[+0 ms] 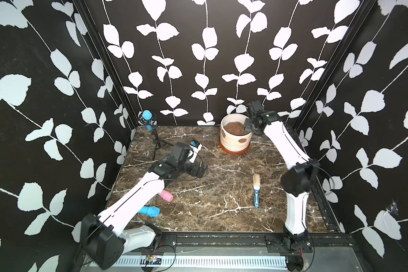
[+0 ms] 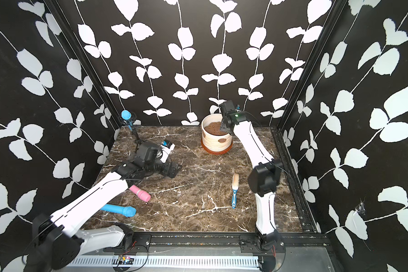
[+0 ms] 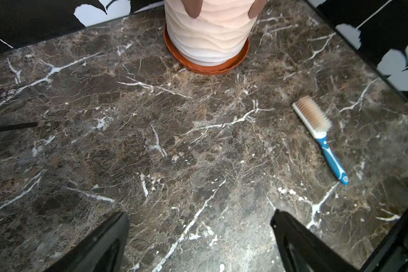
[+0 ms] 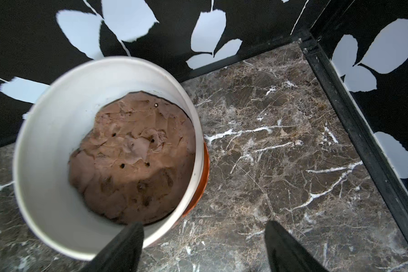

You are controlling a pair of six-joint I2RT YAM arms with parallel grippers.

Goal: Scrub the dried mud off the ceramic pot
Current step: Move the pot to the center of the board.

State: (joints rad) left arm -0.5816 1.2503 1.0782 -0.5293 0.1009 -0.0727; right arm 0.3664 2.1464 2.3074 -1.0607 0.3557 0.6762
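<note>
Ceramic pot [image 1: 233,143] sits far back, upper centre in both top views. Nearest us, the bristly blue-handled brush [image 1: 256,188] lies ungrasped on the veined marble table [image 1: 210,200]. Left gripper [image 3: 198,215] jaws wide apart, empty. Farther, right gripper [image 4: 203,225] jaws apart astride the pot rim; we reckon closing could tip it off the saucer [image 1: 234,152]. Ribbed cream wall, lumpy oval dried mud [image 1: 242,140].
</note>
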